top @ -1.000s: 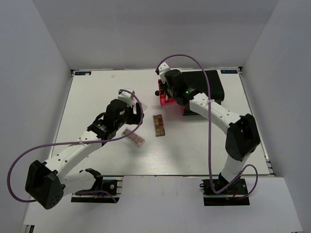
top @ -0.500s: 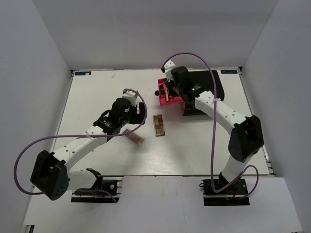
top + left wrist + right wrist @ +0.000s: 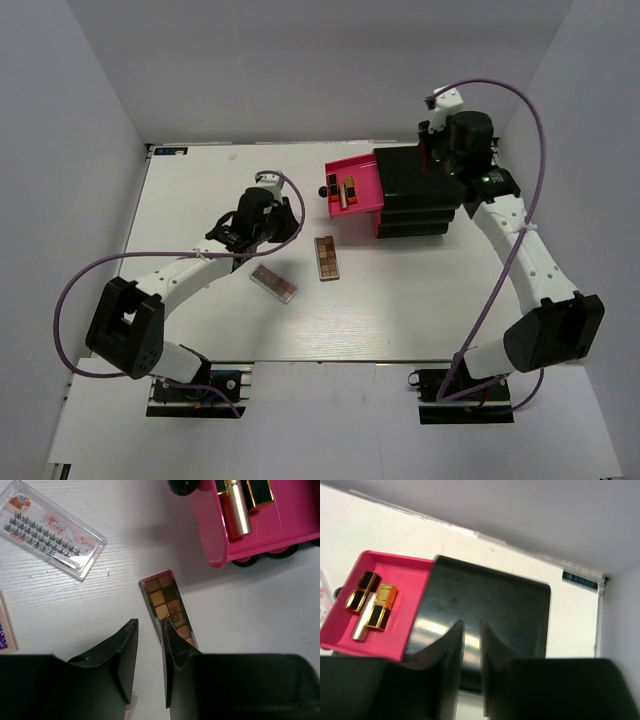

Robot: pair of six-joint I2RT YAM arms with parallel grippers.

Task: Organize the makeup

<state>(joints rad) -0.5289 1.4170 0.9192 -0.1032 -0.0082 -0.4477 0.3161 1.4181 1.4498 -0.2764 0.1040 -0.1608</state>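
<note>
A brown eyeshadow palette (image 3: 327, 257) (image 3: 168, 607) lies flat on the white table. My left gripper (image 3: 288, 228) (image 3: 149, 625) hovers just left of it, jaws a narrow gap apart with nothing between them; its right fingertip (image 3: 167, 635) overlaps the palette's near edge. A pink palette (image 3: 274, 283) lies nearer the arms. The pink drawer (image 3: 362, 172) (image 3: 400, 580) stands pulled out, holding gold-and-black lipsticks (image 3: 346, 190) (image 3: 381, 607) and a rose-gold tube (image 3: 237, 510). My right gripper (image 3: 435, 160) (image 3: 471, 625) hangs over the black box (image 3: 420, 190) (image 3: 490, 600), slightly open and empty.
A clear false-lash case (image 3: 52, 534) lies left of the palette, and a card (image 3: 5, 625) shows at the left edge of the left wrist view. The drawer's black knob (image 3: 325, 190) points toward the table's middle. White walls enclose the table on three sides.
My right arm swung from the drawer to the back right, above the box; the drawer now sits pulled out in full view. My left gripper moved back and right, its jaws narrowing.
</note>
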